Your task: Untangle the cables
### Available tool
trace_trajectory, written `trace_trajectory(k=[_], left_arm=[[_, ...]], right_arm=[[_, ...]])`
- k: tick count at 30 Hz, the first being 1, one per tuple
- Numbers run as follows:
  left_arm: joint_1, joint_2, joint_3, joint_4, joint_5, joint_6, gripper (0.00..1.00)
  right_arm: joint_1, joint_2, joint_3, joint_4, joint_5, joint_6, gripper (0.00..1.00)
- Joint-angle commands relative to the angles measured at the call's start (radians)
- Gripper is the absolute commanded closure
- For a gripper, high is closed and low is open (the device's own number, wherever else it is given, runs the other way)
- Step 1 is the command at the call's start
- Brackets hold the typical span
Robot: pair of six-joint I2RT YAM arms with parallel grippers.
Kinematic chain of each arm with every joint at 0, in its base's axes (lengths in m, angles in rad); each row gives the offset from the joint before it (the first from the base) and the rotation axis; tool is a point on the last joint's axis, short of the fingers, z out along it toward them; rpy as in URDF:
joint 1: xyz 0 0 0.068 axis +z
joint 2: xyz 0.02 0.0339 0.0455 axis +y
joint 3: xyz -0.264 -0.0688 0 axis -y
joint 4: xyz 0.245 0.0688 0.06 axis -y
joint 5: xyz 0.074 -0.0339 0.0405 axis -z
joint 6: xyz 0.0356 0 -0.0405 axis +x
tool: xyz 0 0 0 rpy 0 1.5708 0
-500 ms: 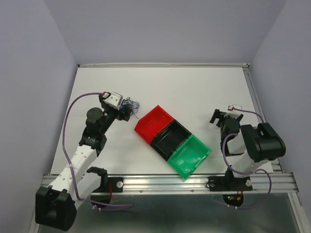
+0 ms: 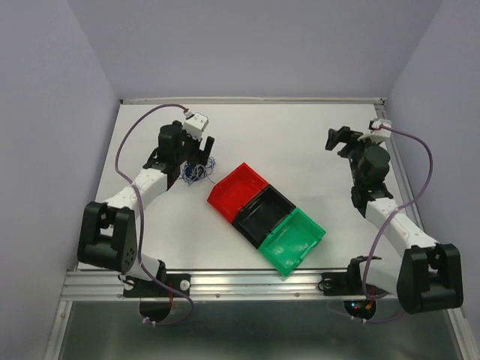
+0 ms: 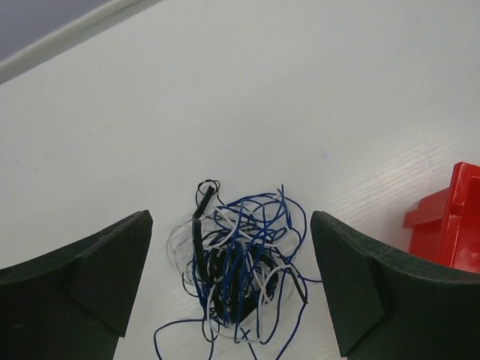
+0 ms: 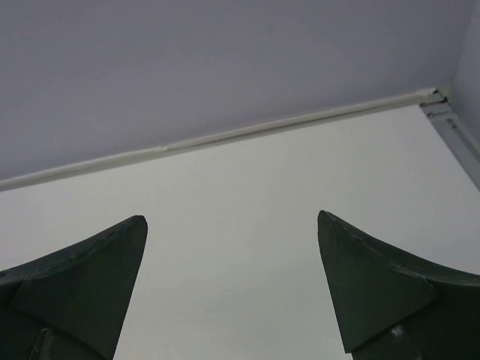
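Blue, white, black cables heaped in one knot on white table, near red bin. Left gripper above knot, jaws wide apart, apparently clear of strands. Right gripper likewise spread, empty, by far right corner.

no readable text, labels, brands or numbers on anything in any view.
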State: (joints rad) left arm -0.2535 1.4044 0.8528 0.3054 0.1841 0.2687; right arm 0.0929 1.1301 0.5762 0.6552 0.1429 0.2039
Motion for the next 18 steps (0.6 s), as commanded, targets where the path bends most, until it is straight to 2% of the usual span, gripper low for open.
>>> trace_trajectory(k=[1, 4, 7, 8, 11, 18], left_arm=[[-0.001, 0.077, 0.153, -0.101, 0.009, 0.075, 0.01], [-0.001, 0.159, 0.245, -0.213, 0.005, 0.131, 0.08], [-0.004, 0.199, 0.299, -0.281, 0.018, 0.212, 0.09], [-0.012, 0.211, 0.319, -0.332, 0.023, 0.234, 0.12], [-0.039, 0.246, 0.354, -0.422, -0.049, 0.285, 0.18], [-0.078, 0.301, 0.368, -0.483, -0.092, 0.328, 0.24]], right_arm=[[0.005, 0.05, 0.093, -0.325, -0.086, 0.138, 0.01], [0.005, 0.011, 0.05, -0.321, -0.12, 0.173, 0.06], [0.004, -0.027, 0.033, -0.321, -0.187, 0.207, 0.09], [0.005, -0.051, 0.013, -0.324, -0.193, 0.225, 0.09], [0.005, -0.067, -0.013, -0.33, -0.193, 0.249, 0.12], [0.005, -0.078, 0.002, -0.37, -0.206, 0.244, 0.13]])
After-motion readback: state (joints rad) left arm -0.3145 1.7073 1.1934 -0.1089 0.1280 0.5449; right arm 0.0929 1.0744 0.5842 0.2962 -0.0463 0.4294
